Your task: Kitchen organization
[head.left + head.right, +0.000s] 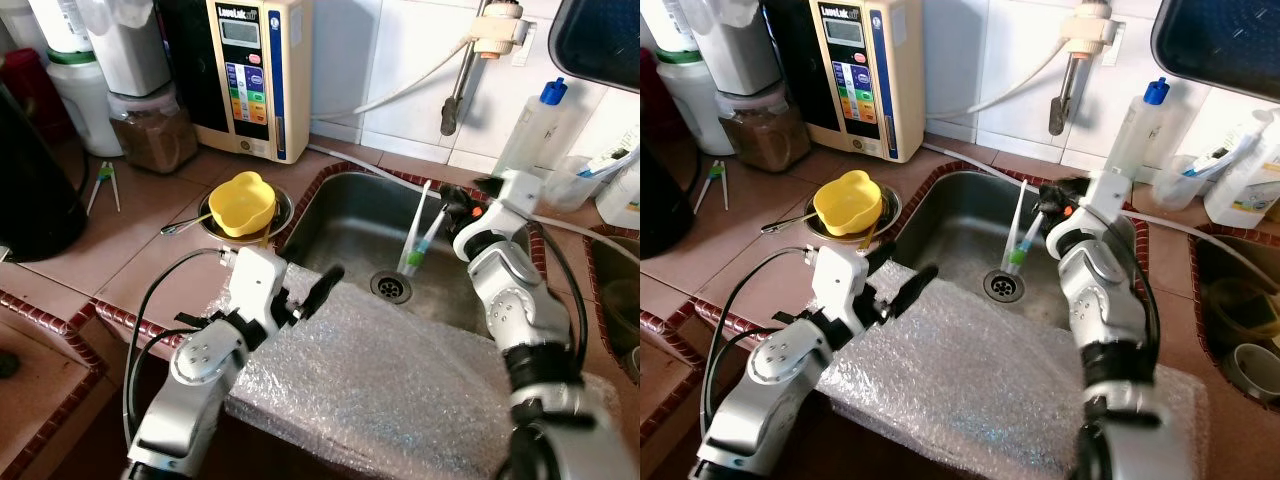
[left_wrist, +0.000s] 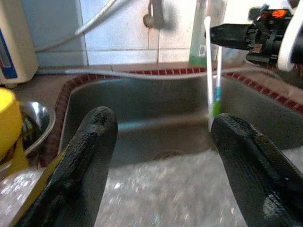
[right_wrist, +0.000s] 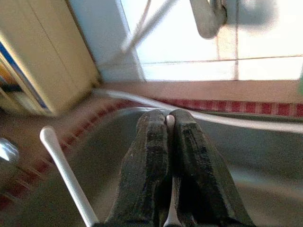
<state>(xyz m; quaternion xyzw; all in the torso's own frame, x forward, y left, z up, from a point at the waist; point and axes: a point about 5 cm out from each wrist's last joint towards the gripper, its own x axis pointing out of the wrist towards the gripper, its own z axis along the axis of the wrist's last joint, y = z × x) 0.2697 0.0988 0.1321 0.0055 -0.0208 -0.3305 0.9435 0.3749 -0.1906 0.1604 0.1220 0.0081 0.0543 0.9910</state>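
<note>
A pair of joined training chopsticks stands tilted in the steel sink point(image 1: 340, 215), joined end down near the drain point(image 1: 390, 286). My right gripper point(image 1: 449, 200) reaches over the sink's right side and is shut on the tip of one stick; in the right wrist view its white tip point(image 3: 169, 120) shows between the closed fingers point(image 3: 189, 156). The other stick leans beside it, joined to it at the green piece. My left gripper point(image 1: 314, 292) is open and holds nothing, above the bubble wrap point(image 1: 400, 380) at the sink's front edge, pointing toward the chopsticks point(image 2: 213, 90).
A yellow cup point(image 1: 242, 203) sits in a small steel bowl point(image 1: 281, 200) with a spoon, left of the sink. Behind are a water purifier point(image 1: 250, 70), a jar point(image 1: 150, 130), the tap point(image 1: 455, 100) and a bottle point(image 1: 535, 125). A dark appliance point(image 1: 30, 190) stands far left.
</note>
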